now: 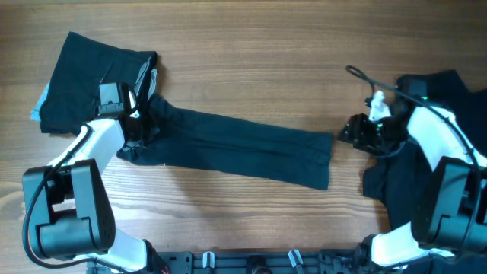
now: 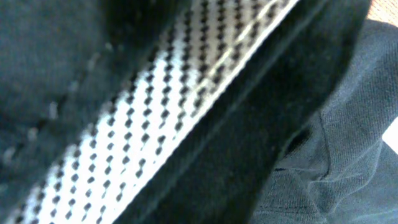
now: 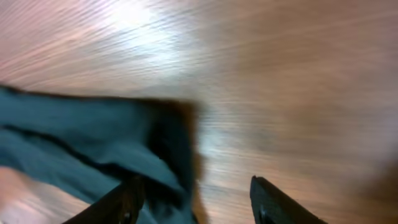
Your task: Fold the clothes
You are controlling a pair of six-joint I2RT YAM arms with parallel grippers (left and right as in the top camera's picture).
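Observation:
Dark trousers (image 1: 243, 148) lie stretched across the table, waist at the left and leg hem (image 1: 323, 160) at the right. My left gripper (image 1: 141, 125) sits on the waist end. The left wrist view is filled with dark cloth and a white dotted waistband (image 2: 155, 124), which hide the fingers, so it looks shut on the trousers. My right gripper (image 1: 351, 131) is open and empty just right of the hem. In the right wrist view its fingers (image 3: 199, 202) straddle bare wood, with the hem (image 3: 124, 149) against the left finger.
A folded dark garment (image 1: 91, 76) with a light blue edge lies at the back left. A loose pile of dark clothes (image 1: 426, 152) lies at the right under my right arm. A black cable (image 1: 365, 76) loops above it.

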